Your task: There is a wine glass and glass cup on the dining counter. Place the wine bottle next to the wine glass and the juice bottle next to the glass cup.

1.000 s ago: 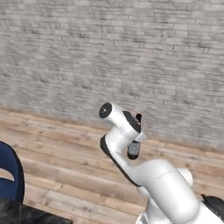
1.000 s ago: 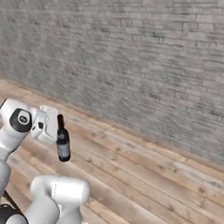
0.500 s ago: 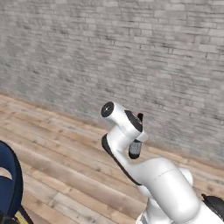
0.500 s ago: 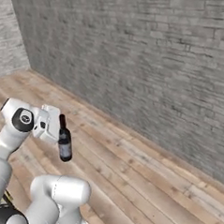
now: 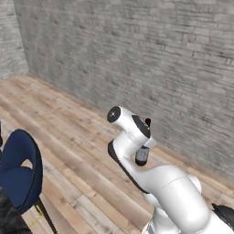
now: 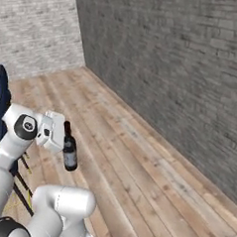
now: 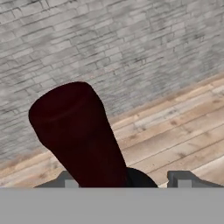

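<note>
My gripper [image 6: 66,145] is shut on the wine bottle [image 6: 69,153], a slim dark bottle with a narrow neck, and holds it upright in the air above the wooden floor. From the left base view the bottle [image 5: 141,156] shows partly behind the white hand. In the hand view its dark red body [image 7: 83,135] rises between the fingertips of the gripper [image 7: 124,180]. The wine glass, glass cup and juice bottle are out of view; a dark corner of the dining counter shows at the lower left.
A grey brick wall [image 5: 151,59] runs ahead and meets a second wall at a corner [image 6: 79,33]. Wood plank floor [image 6: 142,154] lies below. A dark blue chair [image 5: 19,173] stands at the lower left, also at the left edge as the chair [image 6: 0,95].
The whole scene has swung across both base views, so the base has turned. The wall corner and the blue chair have come into view. The bottle stays in the grip.
</note>
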{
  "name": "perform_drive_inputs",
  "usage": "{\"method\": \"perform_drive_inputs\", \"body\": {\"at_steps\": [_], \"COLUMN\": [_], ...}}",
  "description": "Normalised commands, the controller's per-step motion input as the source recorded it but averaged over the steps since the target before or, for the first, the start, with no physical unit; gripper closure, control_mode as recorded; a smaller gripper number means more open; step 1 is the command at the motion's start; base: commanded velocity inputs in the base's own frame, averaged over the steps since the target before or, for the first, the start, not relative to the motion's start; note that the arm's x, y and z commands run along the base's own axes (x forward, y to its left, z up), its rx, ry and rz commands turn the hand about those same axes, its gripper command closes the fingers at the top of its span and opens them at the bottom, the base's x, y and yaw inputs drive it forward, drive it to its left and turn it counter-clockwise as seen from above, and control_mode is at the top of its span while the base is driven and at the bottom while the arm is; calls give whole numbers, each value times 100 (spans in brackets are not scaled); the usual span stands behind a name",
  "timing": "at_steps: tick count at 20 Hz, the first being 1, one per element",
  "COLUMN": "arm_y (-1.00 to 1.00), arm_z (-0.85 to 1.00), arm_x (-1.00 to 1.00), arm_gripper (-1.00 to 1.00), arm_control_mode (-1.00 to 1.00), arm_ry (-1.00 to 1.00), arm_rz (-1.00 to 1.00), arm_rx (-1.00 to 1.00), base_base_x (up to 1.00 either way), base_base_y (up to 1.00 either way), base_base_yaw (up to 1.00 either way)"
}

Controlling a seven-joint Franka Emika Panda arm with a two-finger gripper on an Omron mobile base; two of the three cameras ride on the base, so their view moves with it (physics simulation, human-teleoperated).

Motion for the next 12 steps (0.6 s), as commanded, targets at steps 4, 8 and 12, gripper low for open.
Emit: {"method": "perform_drive_inputs", "body": {"at_steps": [4,8,12], "arm_y": [0,0,0], "arm_z": [0,0,0], "arm_x": [0,0,0], "arm_gripper": [100,100,100], "arm_control_mode": [100,100,100], "arm_ry": [0,0,0], "arm_rz": [0,0,0], "arm_rx": [0,0,0], "base_base_x": [59,65,65], "base_base_y": [-16,-22,-23], "base_base_yaw": [43,31,31]}}
